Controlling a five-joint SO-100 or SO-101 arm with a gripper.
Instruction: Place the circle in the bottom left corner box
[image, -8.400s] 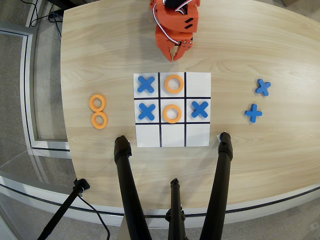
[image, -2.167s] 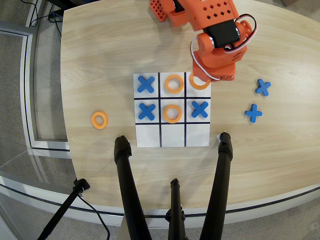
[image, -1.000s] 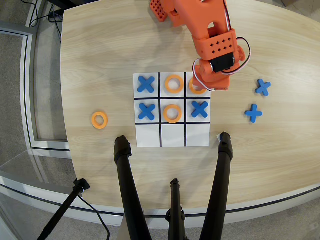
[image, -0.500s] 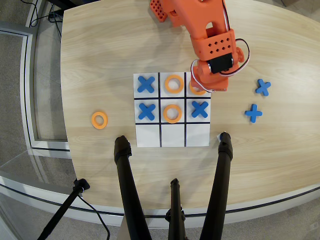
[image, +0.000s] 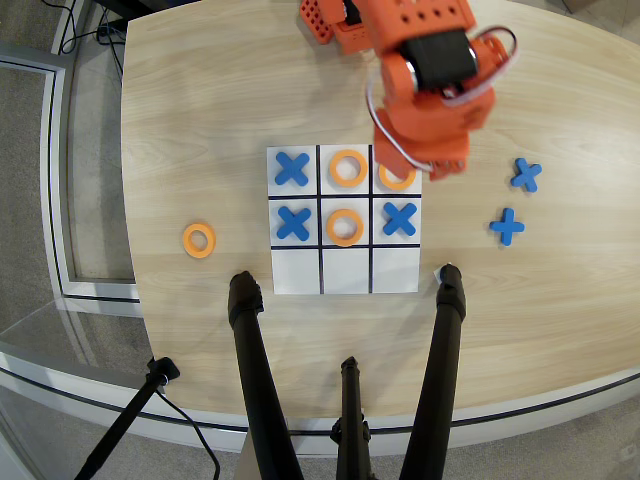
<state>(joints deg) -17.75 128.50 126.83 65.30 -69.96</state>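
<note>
Circle (image: 199, 240): small flat orange ring with a round hole, lying flat on the wooden tabletop in the overhead view, left of the paper grid and well apart from it, level with the middle row. Nothing touches it. Three like rings sit in grid cells.

Bottom left corner box (image: 296, 270): square white cell, black-lined on its top and right sides, at the lower left of the nine-cell grid as the overhead view shows it. Appears bare; its lower edge lies close to a black tripod leg, possibly just overlapped.
</note>
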